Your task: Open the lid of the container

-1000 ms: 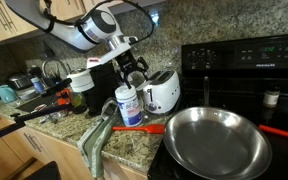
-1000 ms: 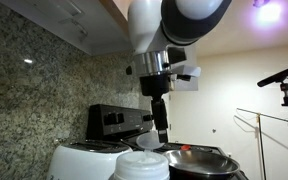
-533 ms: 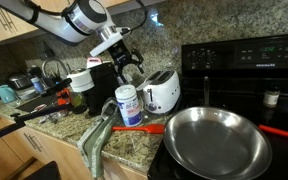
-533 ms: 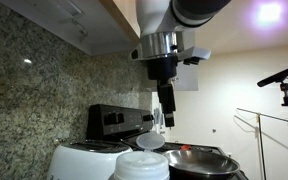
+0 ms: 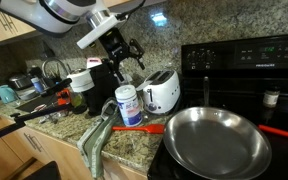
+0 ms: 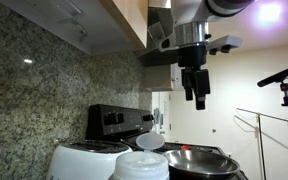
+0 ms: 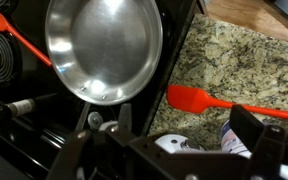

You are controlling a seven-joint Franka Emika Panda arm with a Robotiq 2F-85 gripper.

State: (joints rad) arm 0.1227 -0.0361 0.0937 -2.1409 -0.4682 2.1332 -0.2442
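The container (image 5: 128, 104) is a white jar with a blue label and a white lid on top. It stands on the granite counter in front of the toaster. Its lid also shows at the bottom of an exterior view (image 6: 142, 166), and part of its label shows in the wrist view (image 7: 236, 137). My gripper (image 5: 126, 57) hangs in the air well above the container, open and empty. It also shows high in an exterior view (image 6: 195, 91). In the wrist view its two fingers (image 7: 189, 135) stand apart with nothing between them.
A white toaster (image 5: 162, 91) stands just behind the container. A steel pan (image 5: 216, 141) sits on the black stove, with a red spatula (image 7: 199, 100) lying on the counter beside it. A green cloth (image 5: 96, 137), bottles and clutter (image 5: 44, 95) fill the counter's other end.
My gripper has risen from just above the container and toaster to well above them, and has drifted a little sideways. The container has not moved.
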